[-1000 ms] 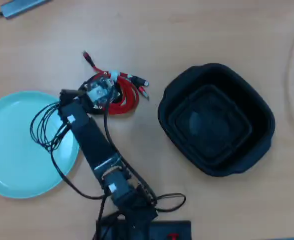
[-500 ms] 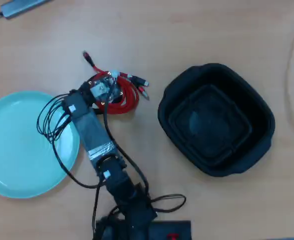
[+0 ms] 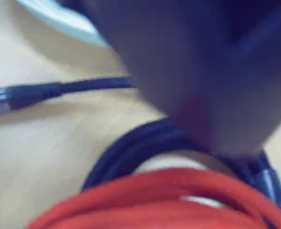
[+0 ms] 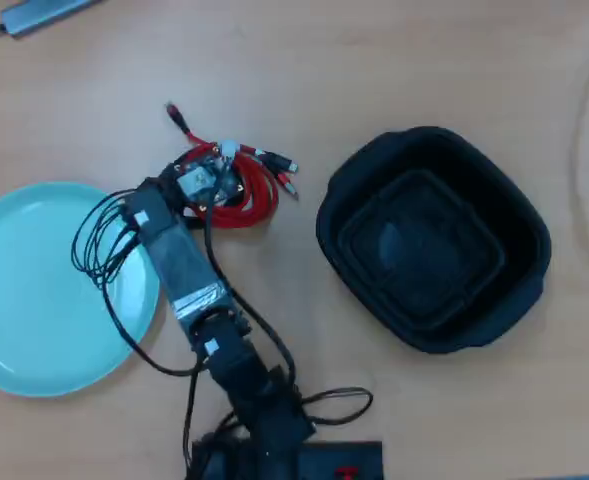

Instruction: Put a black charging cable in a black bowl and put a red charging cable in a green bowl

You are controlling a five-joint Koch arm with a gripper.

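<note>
Overhead view — arm (image 4: 179, 265) outstretched, fingers (image 4: 214, 180) over red charging cable (image 4: 256, 195).

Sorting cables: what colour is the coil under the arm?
Bright red cable, clearest in the overhead view.

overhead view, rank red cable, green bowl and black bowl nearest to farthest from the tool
1. The red charging cable, directly under the tool.
2. The green bowl, lower left of the tool, with its rim near the arm.
3. The black bowl, off to the right, its near rim farther than the green bowl's.
</note>
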